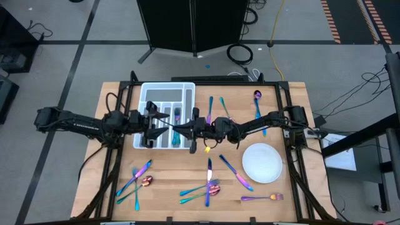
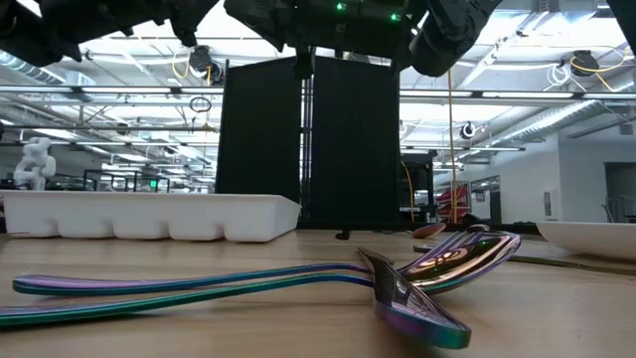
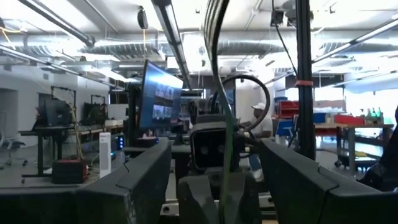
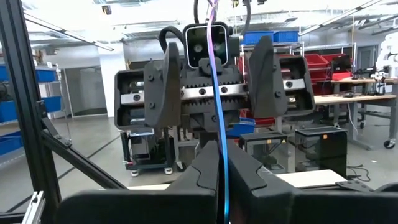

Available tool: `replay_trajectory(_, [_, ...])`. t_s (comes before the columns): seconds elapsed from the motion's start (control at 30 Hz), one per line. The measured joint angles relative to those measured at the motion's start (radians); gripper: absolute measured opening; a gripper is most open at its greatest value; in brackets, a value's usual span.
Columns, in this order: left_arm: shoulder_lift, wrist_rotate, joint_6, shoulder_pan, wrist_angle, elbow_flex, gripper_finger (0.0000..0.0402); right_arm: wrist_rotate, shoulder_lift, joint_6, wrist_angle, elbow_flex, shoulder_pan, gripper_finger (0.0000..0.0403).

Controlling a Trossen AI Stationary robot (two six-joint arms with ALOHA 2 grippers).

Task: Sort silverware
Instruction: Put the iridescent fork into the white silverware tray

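Writing: we read none | left gripper [image 4: 211,74]: spread wide, facing ours, holding nothing | right gripper [image 4: 221,168]: pinching a thin silverware piece [image 4: 216,81] upright above the tray [image 1: 164,94]

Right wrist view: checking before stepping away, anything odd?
One utensil is in mid-air, clamped in the shut right gripper and passing between the jaws of the open left gripper; it looks like a handover.

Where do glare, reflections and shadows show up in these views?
High view: even overhead light, hardly any shadow on the table. Low view: ceiling lights glare off the spoon. Right wrist view: the utensil in the right pincer gleams blue and purple.
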Motion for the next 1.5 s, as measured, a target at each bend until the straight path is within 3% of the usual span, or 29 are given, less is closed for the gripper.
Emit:
replay_trajectory(0.43, [-0.053,-0.010,-0.004,0.000,0.008,0.003,0.0234,0.001,0.000,-0.020,0.007,0.000,0.000,0.0000])
replay_trajectory(0.67, [-0.058,-0.011,-0.004,0.000,-0.043,0.003,0.0145,0.001,0.000,-0.024,0.026,0.000,0.000,0.0000])
replay_trajectory(0.87, [-0.058,-0.023,-0.003,0.000,-0.035,0.003,0.0022,0.007,0.000,-0.031,0.026,0.000,-0.001,0.0000])
replay_trajectory(1.1, [-0.058,-0.025,0.000,0.000,-0.025,0.003,0.0004,0.002,0.000,-0.031,0.026,0.000,-0.002,0.0002])
replay_trajectory(1.27, [-0.058,-0.025,-0.004,0.000,-0.025,0.003,0.0002,-0.047,0.000,-0.087,0.012,0.000,-0.001,0.0043])
replay_trajectory(1.5, [-0.063,-0.033,-0.002,0.001,-0.050,0.003,0.0001,-0.052,-0.020,-0.080,-0.082,0.000,-0.010,0.0147])
